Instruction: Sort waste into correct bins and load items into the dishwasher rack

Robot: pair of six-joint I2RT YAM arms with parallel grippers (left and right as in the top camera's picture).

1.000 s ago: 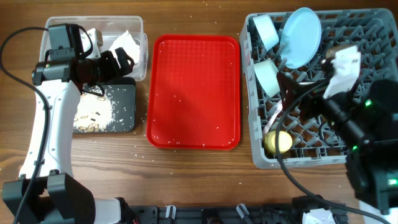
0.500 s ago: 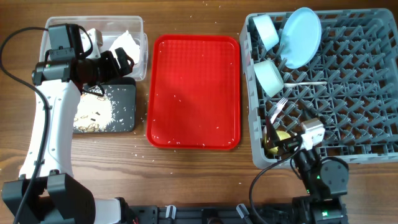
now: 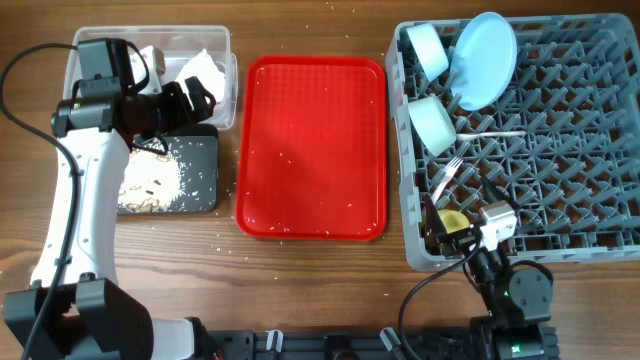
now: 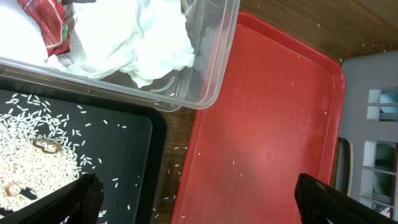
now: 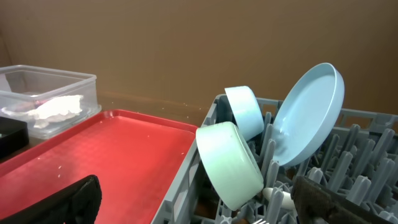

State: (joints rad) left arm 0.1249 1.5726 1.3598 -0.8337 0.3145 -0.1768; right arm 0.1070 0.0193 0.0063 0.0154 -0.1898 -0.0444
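My left gripper (image 3: 200, 95) (image 4: 199, 208) is open and empty over the edge between the clear tub (image 3: 226, 50) and the black tray (image 3: 203, 150). The tub holds the white napkin (image 4: 137, 37) and red wrapper (image 4: 46, 25). Rice scraps (image 3: 150, 180) lie in the black tray. My right gripper (image 3: 445, 232) (image 5: 205, 208) is open and empty, low at the grey rack's (image 3: 580, 130) front left corner, by the yellow cup (image 3: 453, 220). The rack holds the blue plate (image 3: 485, 60), blue bowl (image 3: 428, 48), mint bowl (image 3: 432, 122), fork (image 3: 447, 175) and spoon (image 3: 490, 133).
The flat red serving tray (image 3: 312, 145) lies between the bins and the rack, with a few rice grains on it. More grains are scattered on the wooden table around the black tray. The right arm's base stands at the table's front edge.
The right arm has pulled back from above the rack to its front left corner, uncovering the fork and spoon. The left arm has not moved.
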